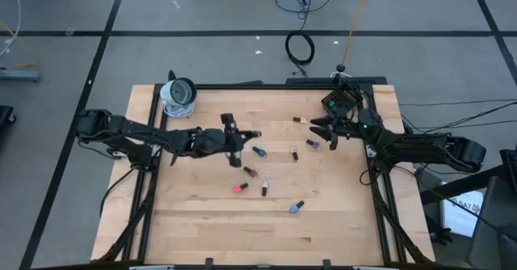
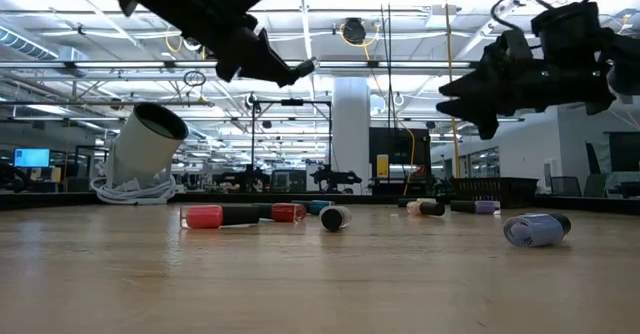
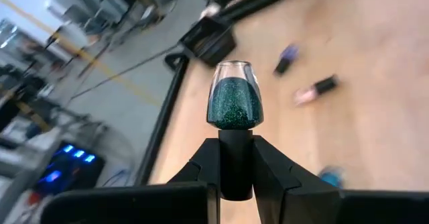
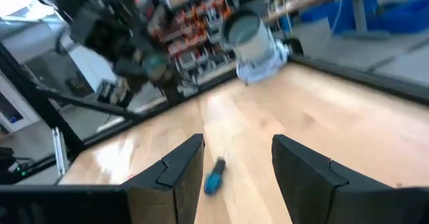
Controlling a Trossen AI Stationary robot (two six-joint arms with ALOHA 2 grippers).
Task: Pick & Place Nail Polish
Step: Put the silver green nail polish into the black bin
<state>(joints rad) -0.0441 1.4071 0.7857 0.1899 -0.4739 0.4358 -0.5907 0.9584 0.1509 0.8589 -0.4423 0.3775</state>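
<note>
I hold the green glitter glass nail-polish bottle (image 3: 234,103) by its dark cap, left gripper (image 3: 235,163) fingers clamped, above mid-bench (image 1: 202,229). Right gripper (image 4: 236,160), fingers apart, waits empty far right. Carry level; release low.

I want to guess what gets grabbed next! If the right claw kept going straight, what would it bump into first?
Probably not the blue bottle lying on the table: the open right claw points above it. Depth is hard to judge.
</note>
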